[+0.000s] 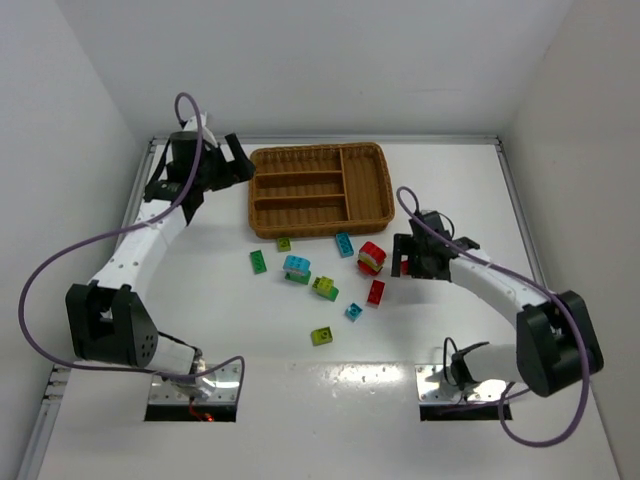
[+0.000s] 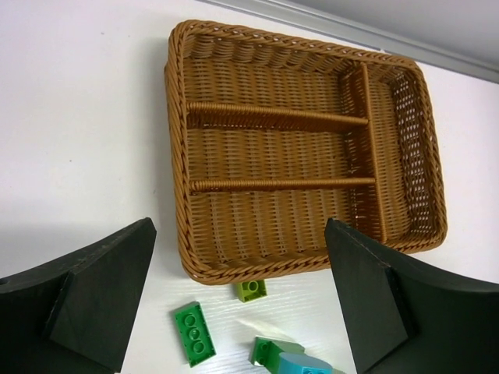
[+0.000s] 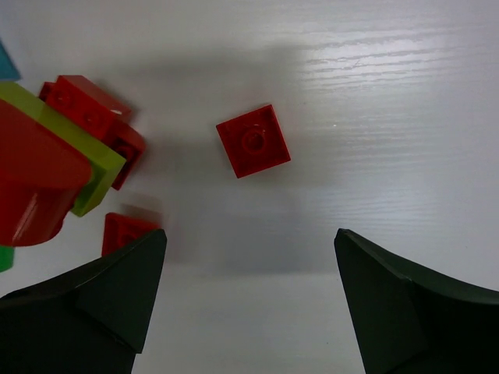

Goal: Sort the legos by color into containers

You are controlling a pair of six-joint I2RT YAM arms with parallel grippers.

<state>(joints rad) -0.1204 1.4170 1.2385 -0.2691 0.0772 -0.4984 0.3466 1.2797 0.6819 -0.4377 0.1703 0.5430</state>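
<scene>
Sorting not yet begun: all compartments of the wicker tray (image 1: 256, 190) are empty, and the legos (image 1: 324, 288) lie loose on the white table (image 1: 480, 200) just near of it. The left hand (image 1: 243, 163) is open and empty at the tray's left. The right hand (image 1: 402, 256) is open and empty off its near right corner. White walls enclose the table.

Bright, even overhead light. The glossy white counter (image 1: 330, 375) carries patchy glare along its near edge and a pale sheen in the right wrist view. Soft grey shadows lie beside the small red square brick (image 3: 253, 141). The close red and yellow-green brick clump (image 3: 47, 167) looks blurred.
</scene>
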